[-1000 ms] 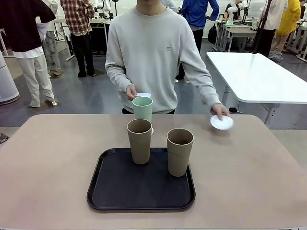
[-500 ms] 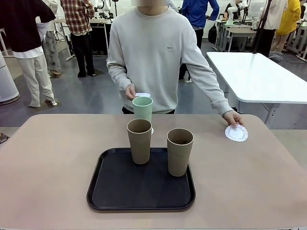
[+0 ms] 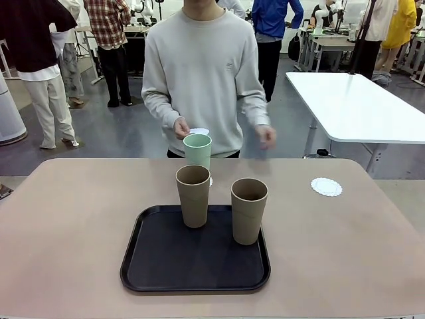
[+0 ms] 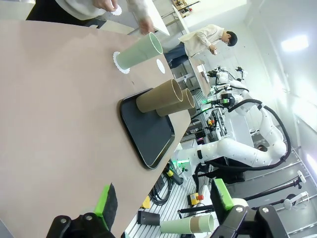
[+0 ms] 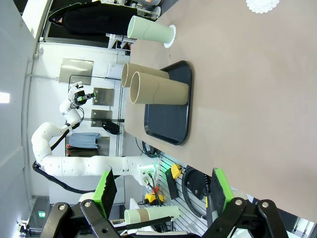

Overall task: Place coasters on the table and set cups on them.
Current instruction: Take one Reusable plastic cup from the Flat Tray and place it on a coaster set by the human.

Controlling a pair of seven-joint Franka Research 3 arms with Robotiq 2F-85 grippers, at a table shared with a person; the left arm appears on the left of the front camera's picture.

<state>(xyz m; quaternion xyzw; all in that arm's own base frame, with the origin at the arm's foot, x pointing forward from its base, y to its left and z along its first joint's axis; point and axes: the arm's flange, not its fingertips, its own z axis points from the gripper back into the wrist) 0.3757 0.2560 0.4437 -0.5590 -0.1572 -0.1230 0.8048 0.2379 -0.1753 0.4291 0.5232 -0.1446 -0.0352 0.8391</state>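
table (image 3: pixel 66 219): wide beige top, a person standing at its far side.
tray (image 3: pixel 166 266): black, in the middle of the table.
brown cups: one (image 3: pixel 193 196) and another (image 3: pixel 249 211), upright side by side on the tray.
green cup (image 3: pixel 197 151): upright just behind the tray, on a white coaster (image 4: pixel 117 59).
lone coaster (image 3: pixel 326 187): flat on the table near the far right corner.
person's hand (image 3: pixel 182 127): holds a spare coaster (image 3: pixel 198 131); the other hand (image 3: pixel 265 136) is blurred in the air.
left gripper (image 4: pixel 163 201): fingers spread wide, nothing between them.
right gripper (image 5: pixel 162 188): fingers spread wide, nothing between them.
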